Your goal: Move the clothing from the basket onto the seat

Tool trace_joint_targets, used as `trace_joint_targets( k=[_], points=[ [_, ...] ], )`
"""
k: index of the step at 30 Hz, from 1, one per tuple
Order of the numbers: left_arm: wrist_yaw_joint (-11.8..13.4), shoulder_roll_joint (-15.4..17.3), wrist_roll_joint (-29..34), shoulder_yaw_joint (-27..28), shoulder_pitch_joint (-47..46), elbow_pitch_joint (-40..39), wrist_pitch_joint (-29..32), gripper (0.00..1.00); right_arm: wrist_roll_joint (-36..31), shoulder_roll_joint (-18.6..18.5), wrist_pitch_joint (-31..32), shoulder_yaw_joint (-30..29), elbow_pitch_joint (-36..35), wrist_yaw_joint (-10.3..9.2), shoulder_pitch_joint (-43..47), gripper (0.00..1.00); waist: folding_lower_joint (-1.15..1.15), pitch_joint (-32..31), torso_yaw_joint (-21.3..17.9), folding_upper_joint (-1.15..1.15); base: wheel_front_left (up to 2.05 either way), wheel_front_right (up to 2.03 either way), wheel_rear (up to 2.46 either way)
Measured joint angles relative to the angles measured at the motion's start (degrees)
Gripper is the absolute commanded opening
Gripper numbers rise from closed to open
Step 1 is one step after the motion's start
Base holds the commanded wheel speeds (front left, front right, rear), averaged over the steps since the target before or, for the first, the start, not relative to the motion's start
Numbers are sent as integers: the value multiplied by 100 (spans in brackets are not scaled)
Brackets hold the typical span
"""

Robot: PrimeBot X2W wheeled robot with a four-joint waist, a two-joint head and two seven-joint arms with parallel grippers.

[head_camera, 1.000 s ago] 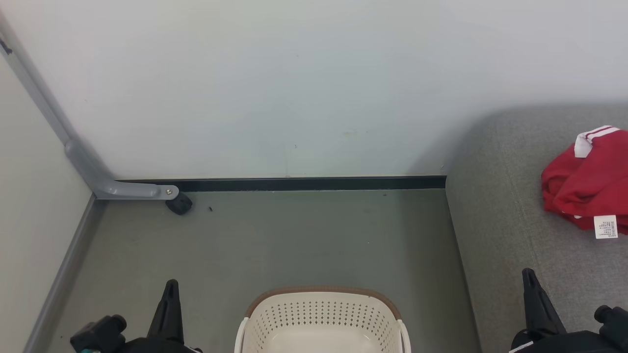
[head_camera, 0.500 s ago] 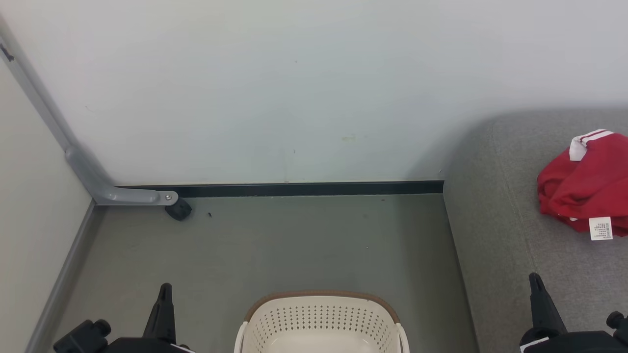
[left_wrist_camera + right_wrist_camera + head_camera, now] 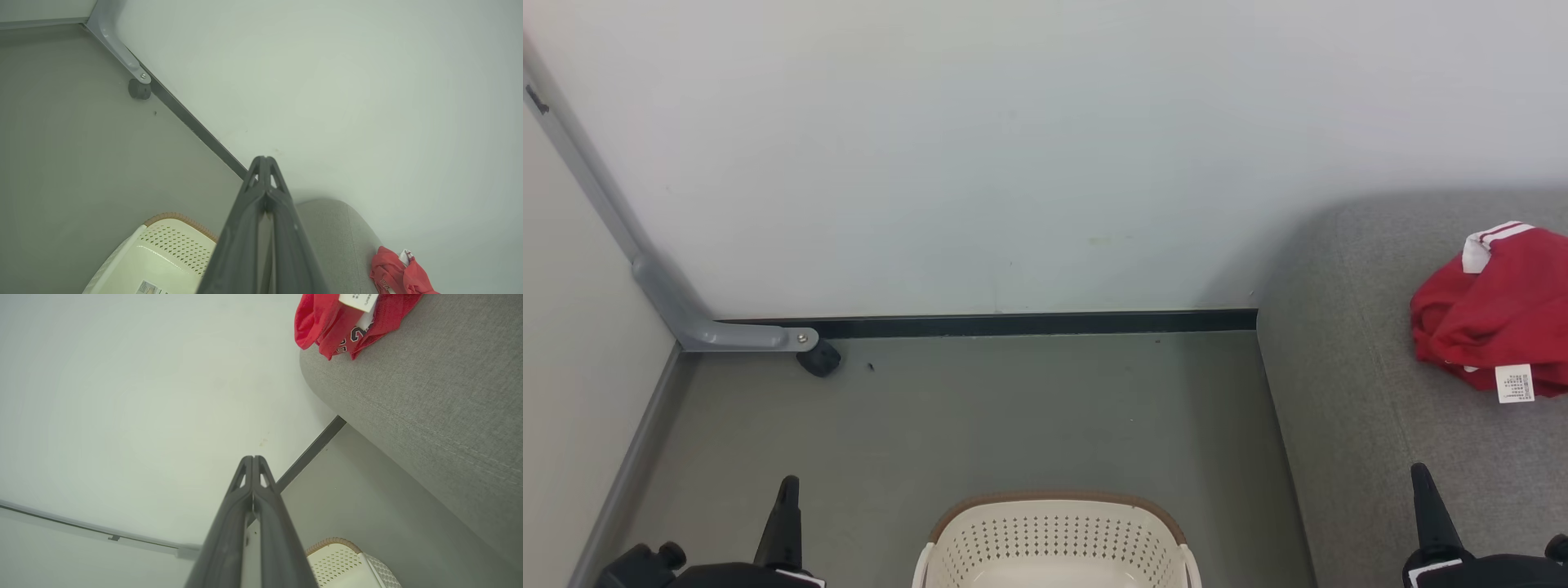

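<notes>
Bare floor (image 3: pixel 980 425) is seen between basket (image 3: pixel 1054 535) and wall (image 3: pixel 1013 163); the right is blocked by the sofa (image 3: pixel 1339 392).

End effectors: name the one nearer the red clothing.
The right end effector, on the grey sofa's side where the clothing lies; the left end effector is across the basket.
</notes>
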Motion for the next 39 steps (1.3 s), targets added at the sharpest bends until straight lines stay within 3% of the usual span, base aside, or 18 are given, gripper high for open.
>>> trace_joint_targets(
  k=[39],
  points=[
    [-453,-75,-2816,625,4,71,803,0,2821,397,795,-784,276,302,-20,0,0,-245,-67,0,0,0,0]
  ],
)
